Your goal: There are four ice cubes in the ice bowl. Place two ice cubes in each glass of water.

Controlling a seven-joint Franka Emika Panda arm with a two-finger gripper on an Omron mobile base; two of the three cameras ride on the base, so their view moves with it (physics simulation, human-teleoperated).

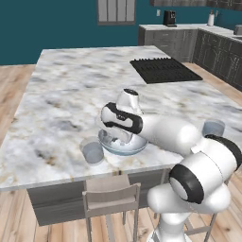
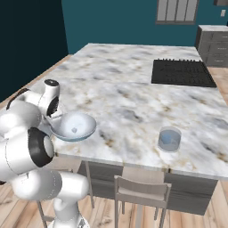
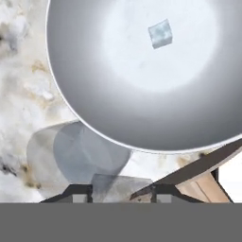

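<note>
Small pale translucent ice cube (image 3: 121,188) pinched between gripper (image 3: 122,190) fingers above ice bowl's edge, not yet over short clear water tumbler (image 3: 78,158) — sits off-centre, release could miss the rim.

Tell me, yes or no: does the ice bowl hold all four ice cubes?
No. The hand view shows just one ice cube lying in the ice bowl.

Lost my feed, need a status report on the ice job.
Gripper closed on one ice cube, over the bowl's edge. One cube in the ice bowl. Nothing in the way.
</note>
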